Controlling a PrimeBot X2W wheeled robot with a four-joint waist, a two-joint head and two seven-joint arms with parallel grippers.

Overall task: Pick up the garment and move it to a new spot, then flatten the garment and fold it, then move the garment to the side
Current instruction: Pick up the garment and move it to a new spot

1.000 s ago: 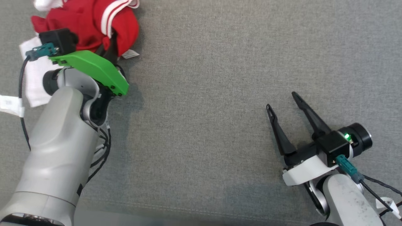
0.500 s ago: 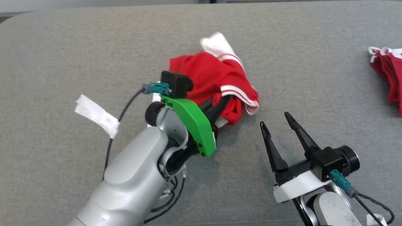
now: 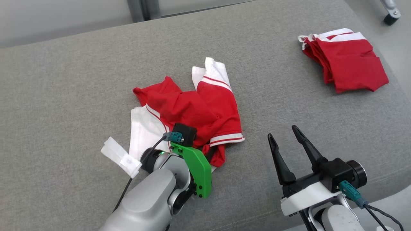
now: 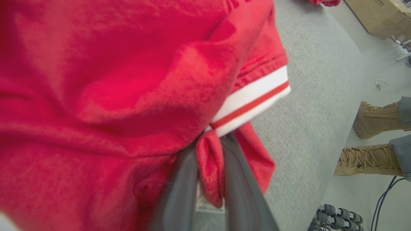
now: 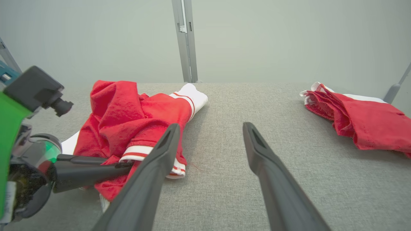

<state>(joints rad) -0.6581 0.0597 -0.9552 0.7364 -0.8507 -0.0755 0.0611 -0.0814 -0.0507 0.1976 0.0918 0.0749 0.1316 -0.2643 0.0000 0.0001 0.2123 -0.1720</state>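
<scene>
Garment (image 3: 192,109) now sprawled, left hand (image 4: 210,154) grasping it, right hand (image 3: 283,132) released, second garment (image 3: 350,61) folded aside

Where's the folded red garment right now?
In the head view, the folded garment lies at the upper right of the grey surface, apart from the crumpled garment.

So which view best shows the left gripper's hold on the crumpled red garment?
Left wrist view: a fold of the red garment sits pinched in the left gripper. In the head view the green mount hides that grip; the right wrist view shows the fingers side-on at the hem.
</scene>
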